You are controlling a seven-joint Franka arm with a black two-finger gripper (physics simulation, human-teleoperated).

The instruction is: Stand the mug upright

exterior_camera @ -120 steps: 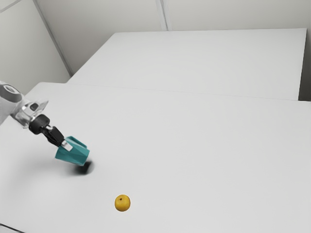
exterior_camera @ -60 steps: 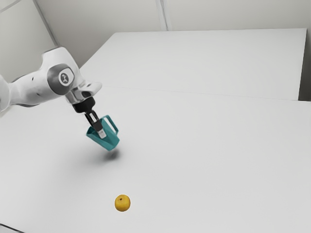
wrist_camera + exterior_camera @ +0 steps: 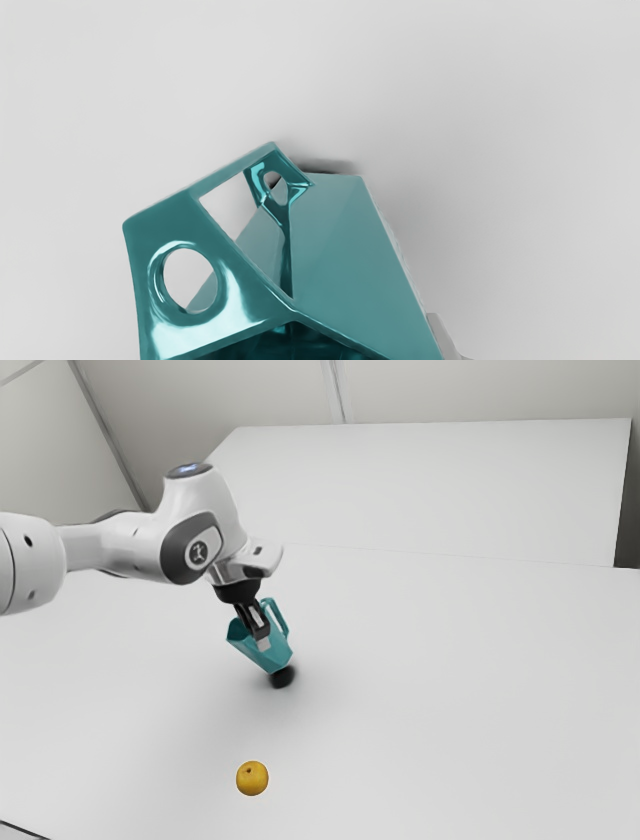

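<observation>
pale table point(image 3: 450, 700) lies beneath the tilted mug point(image 3: 276, 657), likely stiff, light and slick, its body, pinched by the gripper point(image 3: 262, 641), probably the soundest hold.

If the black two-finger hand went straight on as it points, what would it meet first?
Probably the white tabletop, with the teal angular mug in the hand touching first; the gap is unclear.

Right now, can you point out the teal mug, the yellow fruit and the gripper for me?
Teal mug point(image 3: 350, 250): wrist view, on its outer side wall.
Yellow fruit point(image 3: 252, 778): exterior view, on the middle of its skin.
Gripper point(image 3: 263, 643): exterior view, midway between the fingertips.
</observation>
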